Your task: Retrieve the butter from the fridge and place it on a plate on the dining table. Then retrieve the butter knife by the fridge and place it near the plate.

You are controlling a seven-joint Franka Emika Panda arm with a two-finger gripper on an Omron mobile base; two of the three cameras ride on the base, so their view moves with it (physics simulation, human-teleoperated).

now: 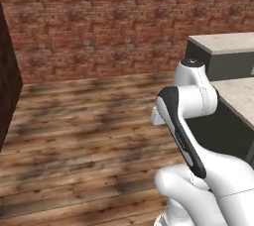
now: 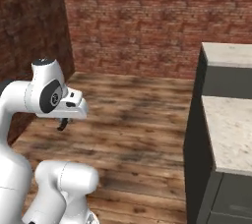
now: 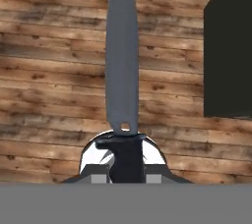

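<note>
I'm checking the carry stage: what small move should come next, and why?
Probably drive or swing right toward the dining table, keeping the grip. In the hand view the end effector is shut on the butter knife, its blade pointing out over bare wood floor. The stone-topped table lies to the arm's right, and no plate is in sight.

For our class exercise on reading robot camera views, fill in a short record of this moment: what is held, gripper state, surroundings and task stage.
held item: butter knife, blade pointing away from the hand, over the floor
gripper: gripper shut on the knife's handle
floor: wooden planks
backdrop: red brick wall
nearby furniture: stone-topped counter with dark-grey front, to the arm's right
task stage: knife in hand, not yet set down; plate and butter cannot be judged
</note>
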